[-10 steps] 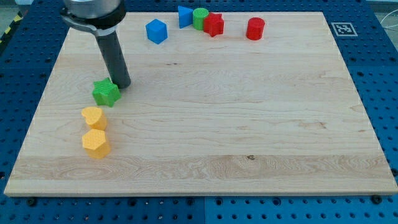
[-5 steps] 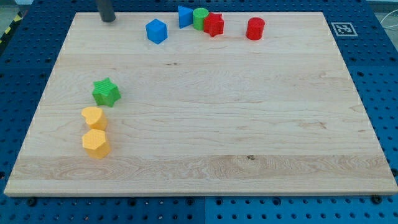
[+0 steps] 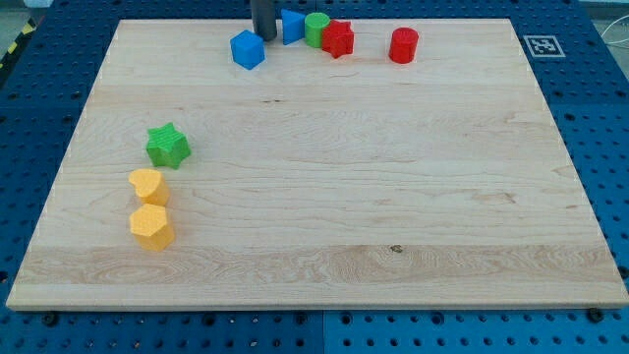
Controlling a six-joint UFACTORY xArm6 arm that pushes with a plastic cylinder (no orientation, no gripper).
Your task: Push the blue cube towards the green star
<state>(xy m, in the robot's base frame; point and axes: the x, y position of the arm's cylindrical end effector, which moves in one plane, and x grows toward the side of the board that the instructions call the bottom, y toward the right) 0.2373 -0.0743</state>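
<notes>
— Blue cube (image 3: 248, 49): position?
— Just to the view's lower left of my tip (image 3: 263, 36), touching or nearly so. My tip is a bare rod pinching nothing.
— Green star (image 3: 168, 146)?
— Well toward the view's bottom left of my tip.
— Other blocks?
— Blue triangle (image 3: 292, 26) just right of my tip; green cylinder (image 3: 316, 29), red star (image 3: 337, 39) and red cylinder (image 3: 403, 45) beyond.
</notes>
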